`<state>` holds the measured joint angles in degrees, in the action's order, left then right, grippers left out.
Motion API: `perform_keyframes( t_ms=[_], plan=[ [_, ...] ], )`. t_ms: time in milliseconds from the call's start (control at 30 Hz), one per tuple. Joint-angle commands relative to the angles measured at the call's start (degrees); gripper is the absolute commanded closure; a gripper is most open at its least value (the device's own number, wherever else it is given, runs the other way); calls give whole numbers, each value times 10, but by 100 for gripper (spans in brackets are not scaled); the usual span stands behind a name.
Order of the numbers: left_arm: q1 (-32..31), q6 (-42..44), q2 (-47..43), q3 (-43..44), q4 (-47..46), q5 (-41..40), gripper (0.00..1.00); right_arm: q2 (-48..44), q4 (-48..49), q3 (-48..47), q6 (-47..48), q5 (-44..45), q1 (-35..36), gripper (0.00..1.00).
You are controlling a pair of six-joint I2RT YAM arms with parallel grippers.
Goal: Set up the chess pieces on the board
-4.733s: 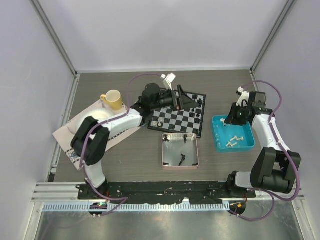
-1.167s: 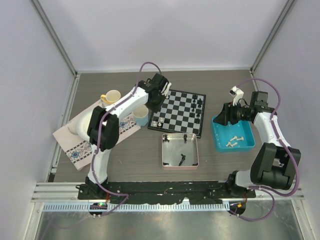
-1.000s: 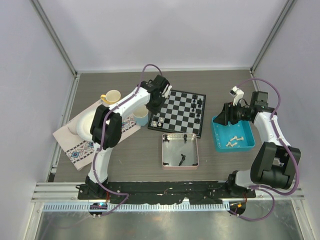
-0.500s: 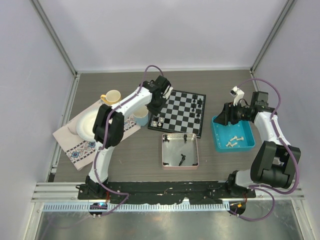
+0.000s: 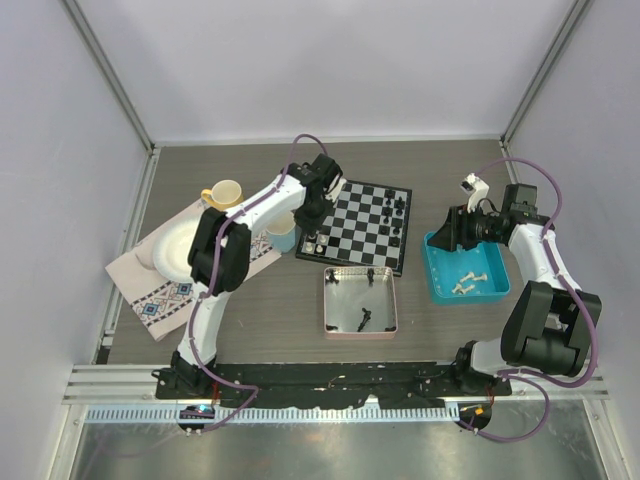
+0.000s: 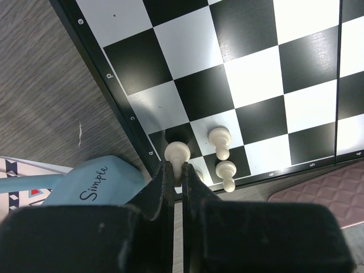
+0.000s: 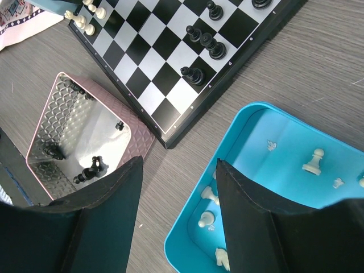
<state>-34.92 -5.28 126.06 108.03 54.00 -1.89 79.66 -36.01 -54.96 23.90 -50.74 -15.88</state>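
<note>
The board point(image 5: 358, 228) lies mid-table, with black chess pieces point(image 5: 395, 210) on its right side and white pawns point(image 5: 316, 241) at its near left corner. My left gripper point(image 5: 314, 222) hangs over that corner. In the left wrist view it point(image 6: 176, 166) is shut on an off-white pawn point(image 6: 177, 152), whose base pokes out over a dark edge square of the board point(image 6: 244, 74). Two white pawns point(image 6: 219, 138) stand just right of it. My right gripper point(image 7: 179, 162) is open and empty above the blue tray's point(image 7: 187, 250) left rim, with white pieces point(image 7: 313, 161) inside the tray.
A blue cup point(image 5: 283, 235) stands against the board's left edge, close to my left fingers. A yellow cup point(image 5: 224, 195) and a plate point(image 5: 175, 250) sit on a patterned mat point(image 5: 160, 300). The pink tray point(image 5: 326, 300) in front of the board holds black pieces point(image 5: 365, 318).
My left gripper has come down to the board's near left corner and closed on the pawn. The right arm has shifted a little, turned and opened its gripper.
</note>
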Motion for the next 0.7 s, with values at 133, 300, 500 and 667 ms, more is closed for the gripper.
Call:
perform_keyframes(
  t_ms=[133, 300, 500, 667],
  plan=[
    [1, 8, 9, 24, 14, 5, 91, -1, 14, 3, 11, -16, -5, 40],
    [1, 6, 12, 25, 9, 1, 90, -2, 14, 2, 11, -17, -6, 40],
    [1, 4, 16, 28, 10, 1, 89, 0, 14, 2, 11, -22, -7, 40],
    [1, 5, 19, 29, 12, -2, 87, 1, 11, 0, 11, -25, -9, 40]
  ],
)
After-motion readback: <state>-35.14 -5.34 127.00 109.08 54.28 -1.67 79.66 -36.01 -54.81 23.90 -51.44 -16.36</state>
